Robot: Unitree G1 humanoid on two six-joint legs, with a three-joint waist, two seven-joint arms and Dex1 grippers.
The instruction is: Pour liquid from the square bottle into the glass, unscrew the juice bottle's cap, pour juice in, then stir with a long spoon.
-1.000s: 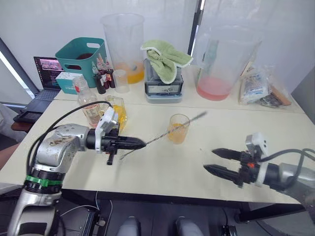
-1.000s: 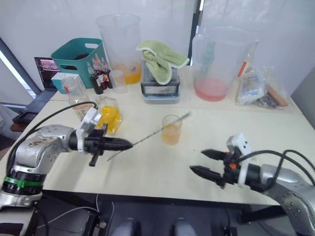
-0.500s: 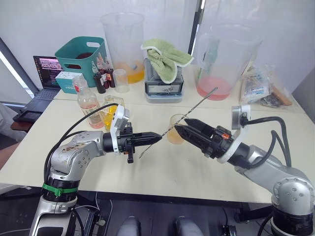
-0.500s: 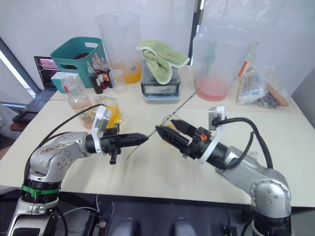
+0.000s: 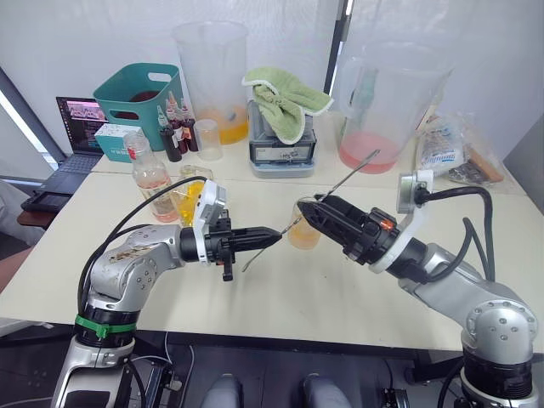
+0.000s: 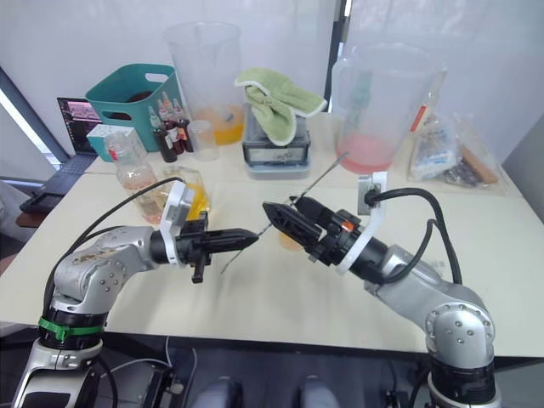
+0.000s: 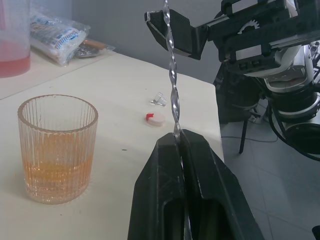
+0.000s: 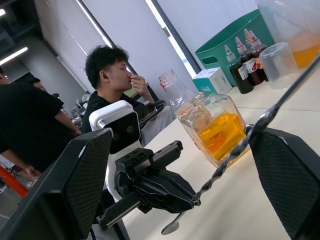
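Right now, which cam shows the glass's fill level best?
The left wrist view: the glass stands close and unobstructed, with orange liquid low in it. In the left eye view the glass sits partly behind the right gripper, with the long spoon crossing above.

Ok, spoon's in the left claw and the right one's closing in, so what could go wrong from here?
The left claw pinches the long spoon low on its thin twisted stem; a nudge from the open right claw could pivot or drop it. The glass sits right beside both claws, so a sideways sweep might tip it.
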